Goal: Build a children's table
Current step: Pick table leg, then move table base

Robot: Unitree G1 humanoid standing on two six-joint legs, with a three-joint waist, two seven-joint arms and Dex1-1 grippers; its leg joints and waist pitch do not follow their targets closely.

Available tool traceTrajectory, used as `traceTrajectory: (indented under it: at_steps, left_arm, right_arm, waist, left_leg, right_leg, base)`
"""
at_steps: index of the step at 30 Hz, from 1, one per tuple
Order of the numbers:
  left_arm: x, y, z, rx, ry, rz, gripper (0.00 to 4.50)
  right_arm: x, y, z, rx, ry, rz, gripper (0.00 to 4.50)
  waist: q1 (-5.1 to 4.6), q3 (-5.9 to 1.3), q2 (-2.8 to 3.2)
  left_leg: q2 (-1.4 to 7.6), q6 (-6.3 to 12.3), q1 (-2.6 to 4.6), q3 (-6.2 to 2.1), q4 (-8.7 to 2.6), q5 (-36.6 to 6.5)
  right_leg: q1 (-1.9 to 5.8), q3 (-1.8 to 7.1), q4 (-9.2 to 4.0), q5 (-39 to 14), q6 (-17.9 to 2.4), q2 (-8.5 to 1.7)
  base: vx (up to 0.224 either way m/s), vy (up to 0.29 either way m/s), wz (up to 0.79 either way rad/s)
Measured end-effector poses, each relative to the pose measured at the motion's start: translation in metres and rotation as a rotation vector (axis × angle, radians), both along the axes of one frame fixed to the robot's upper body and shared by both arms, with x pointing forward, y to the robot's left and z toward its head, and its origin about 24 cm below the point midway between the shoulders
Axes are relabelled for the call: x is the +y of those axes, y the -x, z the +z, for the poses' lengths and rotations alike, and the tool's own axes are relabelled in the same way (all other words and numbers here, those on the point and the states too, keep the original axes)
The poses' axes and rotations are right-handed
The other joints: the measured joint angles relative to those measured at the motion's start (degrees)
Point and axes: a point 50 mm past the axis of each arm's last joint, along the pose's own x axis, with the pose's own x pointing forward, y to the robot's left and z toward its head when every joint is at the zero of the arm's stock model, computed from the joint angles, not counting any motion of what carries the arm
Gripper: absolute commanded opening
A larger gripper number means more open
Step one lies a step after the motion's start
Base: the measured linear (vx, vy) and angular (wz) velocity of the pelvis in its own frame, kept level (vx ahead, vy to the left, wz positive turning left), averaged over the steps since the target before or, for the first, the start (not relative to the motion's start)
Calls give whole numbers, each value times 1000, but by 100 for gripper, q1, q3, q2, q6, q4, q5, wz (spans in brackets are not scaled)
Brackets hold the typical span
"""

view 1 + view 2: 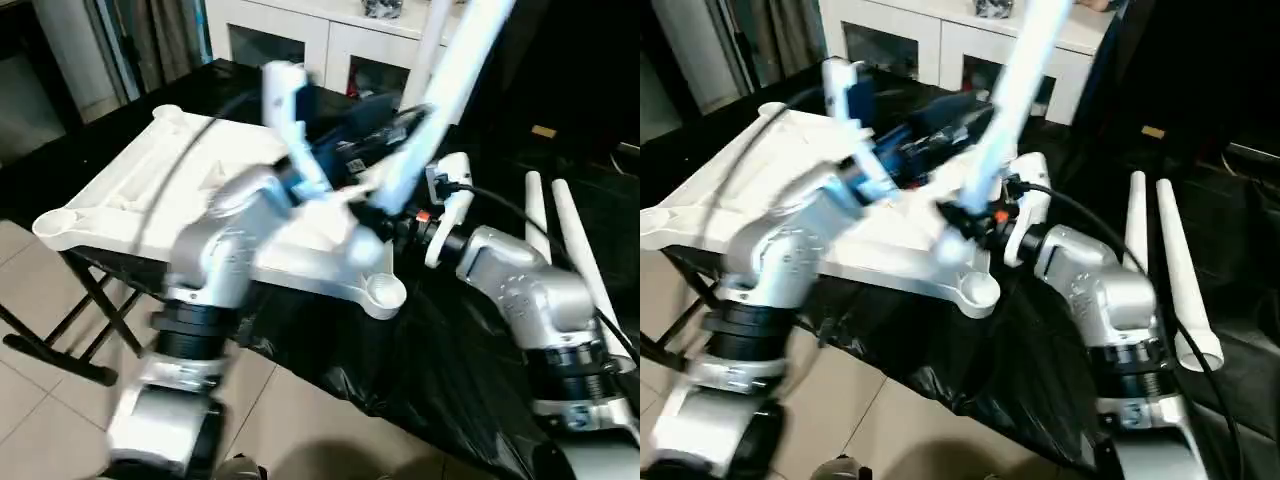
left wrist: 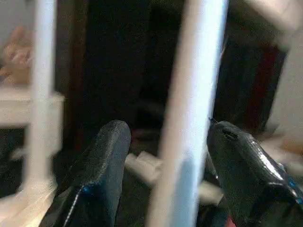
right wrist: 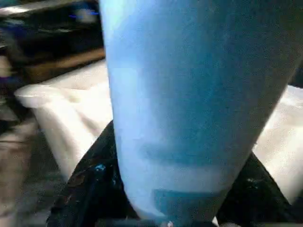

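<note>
A: Where does the table top [image 1: 150, 185] sit?

B: It lies underside up, ribs showing, on the black-covered work surface [image 1: 470, 370], at that surface's left end. One round corner socket [image 1: 385, 291] points toward the robot. Another socket [image 1: 55, 222] hangs out past the surface's left edge, above a black folding stand [image 1: 85, 320].

A: And the legs?

B: One leg [image 1: 455, 75] stands tilted over the right end of the top, its upper end leaning away to the right. Two spare legs [image 1: 1160, 260] lie side by side on the right part of the black surface, near its right edge, wide ends toward the robot.

A: State of the right gripper [image 3: 165, 208]?

B: Its black fingers [image 3: 83, 189] close on the wide lower end of the tilted leg, one on each side, with the white top directly behind it.

A: The left gripper [image 2: 170, 156]?

B: The leg's shaft runs between its two fingers [image 2: 102, 165]. A gap shows on each side of the shaft, so the claw stands open around it and does not clamp.

A: Background?

B: A white cabinet [image 1: 300, 35] stands beyond the surface's far edge.
</note>
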Motion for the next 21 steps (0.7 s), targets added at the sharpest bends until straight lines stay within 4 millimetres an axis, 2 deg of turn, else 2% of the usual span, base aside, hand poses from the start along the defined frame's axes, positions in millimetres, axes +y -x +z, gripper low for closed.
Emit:
traceTrajectory:
  at_steps: [3, 7, 11, 12, 13, 16, 17, 21]
  left_arm:
    - [17, -4, -34, 29, -219, -19, 300]
    - [19, -3, -64, 29, -442, -87, 300]
    - [26, -1, -98, 63, -644, -155, 300]
    - [28, -1, -106, 67, -689, -170, 271]
    - [32, -2, -116, 85, -749, -187, 271]
    - [43, -2, -130, 106, -846, -214, 261]
    - [45, -3, -131, 109, -864, -219, 244]
    - [46, -10, -130, 76, -926, -217, 223]
  right_arm:
    - [-9, 2, -12, 7, 44, -84, 189]
    - [-12, 2, -14, -7, 56, -131, 189]
    - [-14, 4, -15, 3, 60, -130, 189]
    - [-15, 6, -17, 10, 64, -132, 189]
    - [-17, 9, -22, 24, 68, -132, 189]
    - [-19, 14, -33, 58, 82, -135, 189]
    - [-19, 14, -34, 60, 85, -136, 189]
    - [-18, 15, -31, 45, 99, -130, 189]
  waist:
    - [-16, 1, 1]
    - [-32, 1, 1]
    - [-110, 0, 2]
    - [-117, 0, 2]
    - [-132, 0, 2]
    - [-162, 1, 4]
    - [-171, 2, 5]
    - [-174, 0, 9]
  left_leg:
    - [-1, 0, -3, 0, -2, -1]
    - [-1, 0, -3, 0, -6, -1]
    - [-1, -1, 3, 0, -8, 0]
    - [-1, -1, 5, 0, -8, 0]
    - [-1, -1, 6, 0, -7, 0]
    - [-1, -1, 6, 0, -7, 0]
    - [-1, -1, 5, 0, -7, 0]
    - [0, -1, 6, 0, -7, 0]
  right_leg:
    - [-3, 1, -1, -1, 1, 0]
    - [-4, 2, -2, 0, 1, 0]
    - [0, 2, -1, 1, -1, 0]
    - [3, 2, -1, 1, -1, 0]
    - [4, 2, -1, 1, 0, 0]
    - [3, 3, -1, 2, -2, 0]
    - [2, 3, -1, 3, -4, 0]
    - [3, 2, -1, 4, -6, 0]
  base:
    - [0, 0, 0]
    - [0, 0, 0]
    - [0, 0, 0]
    - [0, 0, 0]
    - [0, 0, 0]
    - [0, 0, 0]
    - [0, 0, 0]
    - [0, 0, 0]
